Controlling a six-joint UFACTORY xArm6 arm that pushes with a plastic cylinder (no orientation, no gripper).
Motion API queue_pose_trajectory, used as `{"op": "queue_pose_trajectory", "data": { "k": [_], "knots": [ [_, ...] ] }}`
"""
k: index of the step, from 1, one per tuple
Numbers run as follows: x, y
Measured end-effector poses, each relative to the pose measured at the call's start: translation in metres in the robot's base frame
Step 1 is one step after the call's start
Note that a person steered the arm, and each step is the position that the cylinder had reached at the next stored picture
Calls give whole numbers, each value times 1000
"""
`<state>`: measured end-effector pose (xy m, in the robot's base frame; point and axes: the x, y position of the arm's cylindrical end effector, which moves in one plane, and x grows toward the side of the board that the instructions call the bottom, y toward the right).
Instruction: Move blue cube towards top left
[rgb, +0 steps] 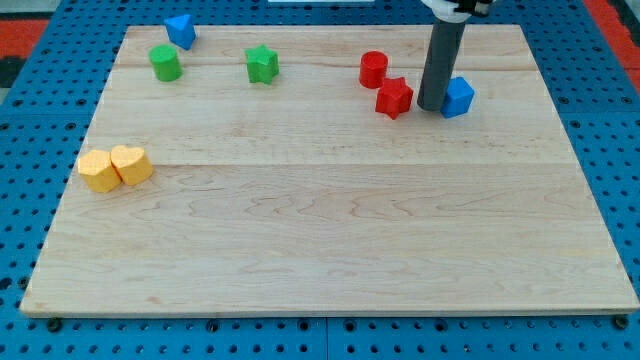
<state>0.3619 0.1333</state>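
The blue cube (459, 97) sits on the wooden board (330, 230) at the view's upper right. My tip (432, 107) is the lower end of the dark rod and stands right against the cube's left side, between it and the red star (394, 97). The rod rises out of the view's top.
A red cylinder (373, 69) stands just up-left of the red star. A green star (262, 65), a green cylinder (165, 63) and a blue triangular block (181, 30) are at the view's upper left. Two yellow blocks (115, 168) touch at the left edge.
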Motion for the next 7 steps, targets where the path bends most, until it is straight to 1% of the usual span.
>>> {"op": "queue_pose_trajectory", "data": {
  "k": [1,2,3,4,5,6,7],
  "knots": [
    [10,37],
    [-16,91],
    [-53,69],
    [-79,5],
    [-96,22],
    [-98,78],
    [-120,13]
  ]
}}
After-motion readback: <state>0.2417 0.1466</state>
